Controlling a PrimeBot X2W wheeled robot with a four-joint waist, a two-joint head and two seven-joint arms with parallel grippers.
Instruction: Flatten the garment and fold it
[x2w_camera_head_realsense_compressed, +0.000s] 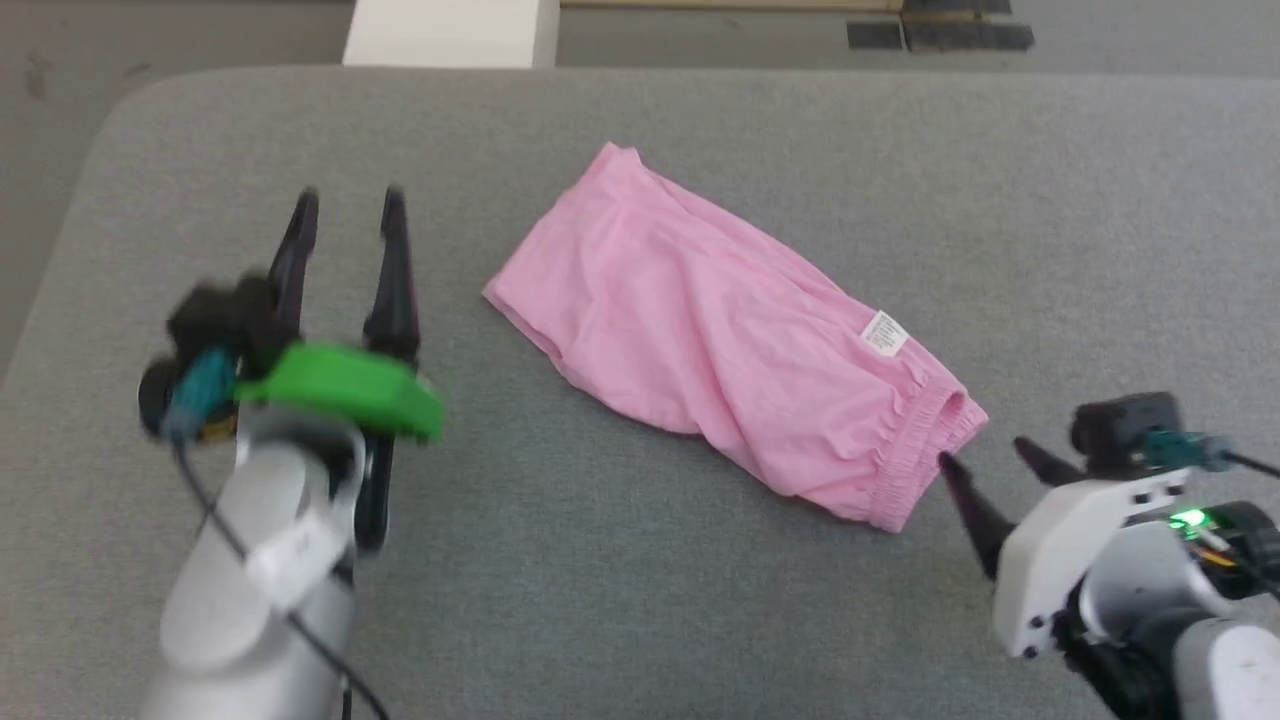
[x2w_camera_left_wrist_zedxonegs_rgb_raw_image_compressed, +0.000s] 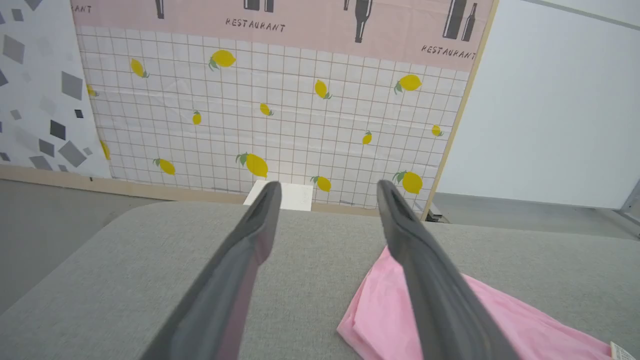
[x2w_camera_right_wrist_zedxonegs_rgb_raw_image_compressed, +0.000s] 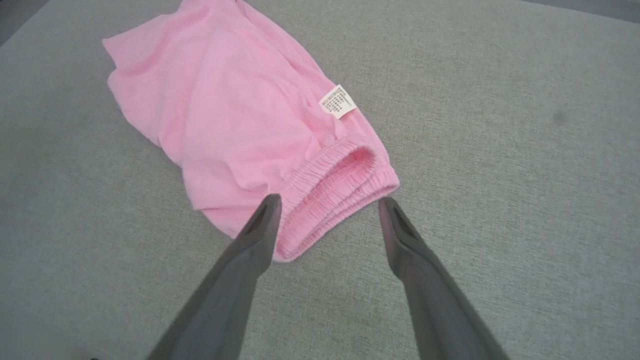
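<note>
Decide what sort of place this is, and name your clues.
Probably a staged lab or demo set: a printed lemon-and-RESTAURANT backdrop panel stands beside a plain wall, and the grey fabric-topped table holds pink shorts.

Head view looks steeply down on the table (x2w_camera_head_realsense_compressed: 640, 600); nearer, lower wrist views share the garment (x2w_camera_head_realsense_compressed: 700, 330).

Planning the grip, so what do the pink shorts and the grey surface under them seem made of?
Shorts: thin matte fabric, likely cotton jersey; soft wrinkles, gathered waistband. Surface: grey matte textile, perhaps upholstery; fine flecked weave shows.
</note>
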